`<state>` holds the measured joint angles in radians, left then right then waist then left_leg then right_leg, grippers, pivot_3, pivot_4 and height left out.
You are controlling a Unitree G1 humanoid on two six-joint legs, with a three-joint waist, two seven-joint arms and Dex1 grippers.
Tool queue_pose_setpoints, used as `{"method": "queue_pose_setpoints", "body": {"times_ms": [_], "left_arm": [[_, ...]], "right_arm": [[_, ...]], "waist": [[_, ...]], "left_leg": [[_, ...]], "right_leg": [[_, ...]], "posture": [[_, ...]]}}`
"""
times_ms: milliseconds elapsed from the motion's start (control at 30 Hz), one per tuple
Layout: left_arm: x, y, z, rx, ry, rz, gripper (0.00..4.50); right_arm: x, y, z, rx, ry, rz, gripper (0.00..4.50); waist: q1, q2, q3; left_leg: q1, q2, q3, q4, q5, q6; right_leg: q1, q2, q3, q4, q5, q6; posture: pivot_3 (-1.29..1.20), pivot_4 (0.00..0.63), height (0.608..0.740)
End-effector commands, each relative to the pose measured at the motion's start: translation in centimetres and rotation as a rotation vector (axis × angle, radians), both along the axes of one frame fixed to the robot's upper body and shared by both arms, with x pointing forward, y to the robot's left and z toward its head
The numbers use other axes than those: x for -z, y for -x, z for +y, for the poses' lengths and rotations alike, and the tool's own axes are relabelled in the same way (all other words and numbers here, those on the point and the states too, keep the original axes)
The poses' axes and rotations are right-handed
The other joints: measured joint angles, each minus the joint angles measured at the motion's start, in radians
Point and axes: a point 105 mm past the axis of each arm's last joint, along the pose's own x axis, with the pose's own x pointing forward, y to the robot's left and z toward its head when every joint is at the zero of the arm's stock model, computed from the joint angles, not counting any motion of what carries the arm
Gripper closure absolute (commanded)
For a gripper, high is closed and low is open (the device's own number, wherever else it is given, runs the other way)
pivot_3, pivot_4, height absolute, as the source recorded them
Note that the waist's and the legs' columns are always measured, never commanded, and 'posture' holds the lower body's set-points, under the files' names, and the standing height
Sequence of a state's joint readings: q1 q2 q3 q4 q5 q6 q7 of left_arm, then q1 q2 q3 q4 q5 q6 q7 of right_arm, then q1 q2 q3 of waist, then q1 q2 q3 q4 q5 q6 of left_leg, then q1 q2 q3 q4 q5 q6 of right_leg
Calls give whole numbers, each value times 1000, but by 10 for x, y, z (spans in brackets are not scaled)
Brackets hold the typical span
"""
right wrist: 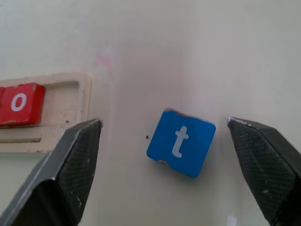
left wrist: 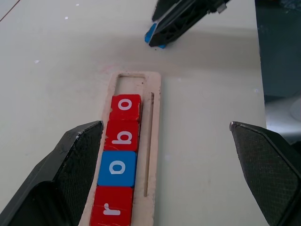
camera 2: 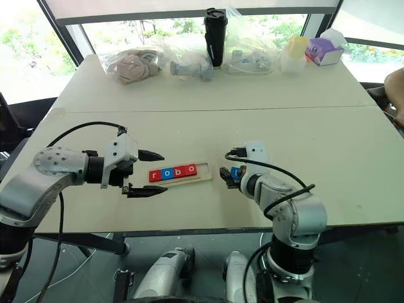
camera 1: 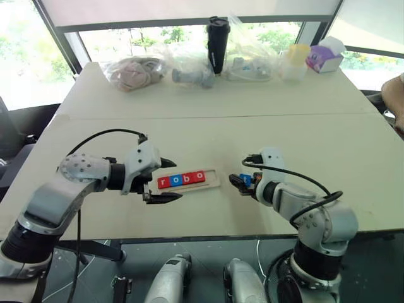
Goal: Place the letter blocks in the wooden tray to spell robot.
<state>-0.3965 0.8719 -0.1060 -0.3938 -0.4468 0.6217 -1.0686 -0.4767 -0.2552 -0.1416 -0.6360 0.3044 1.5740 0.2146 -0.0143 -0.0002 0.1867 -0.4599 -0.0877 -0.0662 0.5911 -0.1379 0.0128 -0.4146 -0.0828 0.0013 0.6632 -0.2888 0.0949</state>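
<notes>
I see four letter blocks (left wrist: 118,157) in the wooden tray (left wrist: 153,141), its right end slot bare; the t block (right wrist: 181,142) lies on the table (camera 1: 189,132) just right of it.

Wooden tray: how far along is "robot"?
Done: r, o, b, o sit in the wooden tray; its last slot is bare. In hand: nothing; the blue t block lies on the table between the open right claw's fingers. The left claw is open beside the tray. Left: seat the t.

3 red letter blocks (left wrist: 121,136) and 2 blue, white letters; pale wooden tray (left wrist: 153,141).
</notes>
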Motion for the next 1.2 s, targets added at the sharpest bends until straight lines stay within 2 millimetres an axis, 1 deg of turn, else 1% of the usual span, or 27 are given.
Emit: {"method": "queue_pose_setpoints", "body": {"times_ms": [33, 67, 133, 167, 233, 333, 367, 433, 500, 667, 767, 800, 867, 900, 1000, 1033, 1100, 1200], "left_arm": [[-12, 3, 3, 14, 5, -24, 0], [-14, 4, 3, 20, 12, -19, 0], [-17, 6, 3, 39, 16, -8, 0], [-18, 7, 3, 47, 11, -9, 0], [-19, 8, 3, 54, 6, -9, 0], [-17, 13, 0, 79, -9, -1, 0], [-17, 14, -1, 84, -8, -1, 0], [-17, 14, -2, 82, -7, -4, 0], [-16, 14, -1, 71, -8, -5, 0], [-15, 13, 0, 48, 0, 2, 0], [-14, 12, -1, 42, 2, 5, 0], [-14, 12, -1, 41, 2, 5, 0], [-14, 12, 1, 35, 0, 4, 0], [-14, 12, 1, 32, -1, 3, 0], [-15, 10, 5, 18, -8, -3, 0], [-16, 9, 6, 13, -10, -5, 0], [-18, 7, 9, 3, -12, -11, 0], [-20, 4, 16, -14, -22, -19, 0]], "right_arm": [[-65, 8, 10, -372, 86, -275, 65], [-65, 13, 8, -465, 125, -287, 65], [-49, 22, -2, -635, 203, -241, 65], [-41, 23, -9, -681, 207, -215, 65], [-28, 16, -20, -700, 180, -178, 65], [-7, 6, -31, -730, 181, -151, 65], [3, -1, -35, -730, 207, -146, 65], [14, -10, -38, -732, 237, -147, 65], [21, -15, -38, -746, 225, -146, 65], [33, -18, -40, -773, 210, -130, 65], [37, -20, -38, -777, 204, -134, 65], [37, -21, -36, -783, 203, -139, 288], [38, -19, -34, -798, 196, -144, 918], [38, -19, -33, -802, 193, -144, 1393], [40, -18, -32, -811, 201, -142, 3032], [40, -18, -31, -812, 202, -143, 3358], [34, -19, -29, -807, 190, -160, 3355], [15, -24, -16, -832, 171, -212, 3355]], "waist": [[1, 0, 0], [3, -1, 0], [4, -4, -2], [3, -4, -2], [-2, -4, -2], [-5, -3, -1], [-2, -3, -1], [0, -3, -1], [1, -3, -1], [4, -3, -1], [4, -3, -1], [4, -3, -1], [4, -3, -1], [4, -3, -1], [4, -3, -1], [4, -3, -1], [4, -3, -1], [3, -3, -1]], "left_leg": [[0, 0, 0, 1, 0, 0], [0, 0, 0, 0, 0, 0], [2, 2, -4, -1, -1, 1], [2, 3, -4, -3, -2, 2], [0, 3, -3, -2, -1, 5], [-1, 2, 1, 0, -1, 7], [0, 3, 1, 1, -1, 7], [0, 3, 1, 1, -1, 7], [0, 3, 1, 2, -2, 6], [-1, 3, 1, 2, -1, 7], [0, 3, 1, 2, -2, 6], [0, 3, 1, 2, -2, 5], [0, 3, 1, 2, -2, 5], [0, 3, 1, 2, -2, 5], [0, 3, 1, 2, -2, 5], [0, 3, 1, 2, -2, 5], [0, 3, 1, 2, -2, 5], [0, 3, 1, 2, -3, 5]], "right_leg": [[1, 0, 0, 0, 0, 0], [2, 0, -2, -2, 0, 0], [7, 1, -6, -9, 0, 0], [9, 1, -7, -12, 0, 0], [12, 1, -6, -14, 0, 1], [11, 1, -3, -13, 2, 4], [11, 1, -3, -13, 2, 3], [11, 1, -3, -13, 1, 3], [11, 1, -3, -13, 1, 3], [11, 1, -2, -12, 2, 4], [11, 1, -2, -12, 3, 5], [11, 1, -2, -12, 3, 5], [10, 1, -2, -11, 3, 5], [10, 1, -2, -11, 3, 5], [10, 1, -2, -11, 3, 5], [10, 1, -2, -11, 3, 5], [10, 1, -2, -11, 3, 5], [10, 1, -2, -11, 2, 4]], "posture": [[0, 150, 740], [0, 150, 740], [0, 150, 740], [0, 150, 740], [0, 150, 740], [0, 150, 740], [0, 150, 740], [0, 150, 740], [0, 150, 740], [0, 150, 740], [0, 150, 740], [0, 150, 740], [0, 150, 740], [0, 150, 740], [0, 150, 740], [0, 150, 740], [0, 150, 740], [0, 150, 740]]}}
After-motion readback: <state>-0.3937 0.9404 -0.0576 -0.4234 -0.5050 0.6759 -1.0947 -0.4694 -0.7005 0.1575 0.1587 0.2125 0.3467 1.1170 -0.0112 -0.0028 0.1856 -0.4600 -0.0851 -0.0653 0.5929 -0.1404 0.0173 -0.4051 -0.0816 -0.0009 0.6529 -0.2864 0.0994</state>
